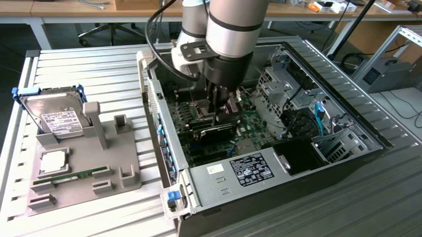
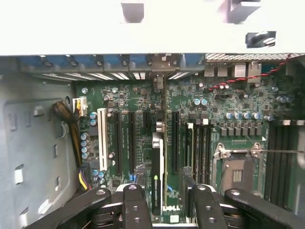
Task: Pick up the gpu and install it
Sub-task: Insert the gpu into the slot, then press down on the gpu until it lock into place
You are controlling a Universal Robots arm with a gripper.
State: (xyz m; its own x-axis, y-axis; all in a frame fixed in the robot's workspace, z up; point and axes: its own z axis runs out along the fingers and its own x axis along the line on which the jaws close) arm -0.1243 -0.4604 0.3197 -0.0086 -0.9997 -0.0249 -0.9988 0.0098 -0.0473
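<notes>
The robot's arm [image 1: 228, 34] reached straight down into the open computer case [image 1: 343, 98], which lay on its side on the slatted table [image 1: 86, 64]. Its gripper [image 1: 223, 111] hung low over the green motherboard [image 2: 238, 102], about the middle of the case.

From the wrist view, the gpu [image 2: 157, 176] stood on edge among the long black slots [image 2: 116, 143], a thin dark card with a pale strip along one side, running from between the fingers [image 2: 136, 205] towards the rear wall of the case. The card sat right between the two sets of dark fingers, which stood fairly wide apart. It looked as though the pads were not yet closed on its edges. In the exterior view the card [image 1: 214, 132] showed as a dark slab just under the gripper, down at board level.

Beside the card were the memory slots [image 2: 202, 148] and the bare processor socket [image 2: 237, 167] with its metal frame. A bundle of yellow and black wires [image 2: 71, 129] ran along the grey side wall.

On the exterior view's left, well apart from the case, a grey holder [image 1: 86, 168] rested on the table. A silver hard drive [image 1: 56, 118] with a white label leaned in it, a square chip [image 1: 53, 162] lay flat below, and a narrow green memory stick [image 1: 69, 177] lay nearby.
</notes>
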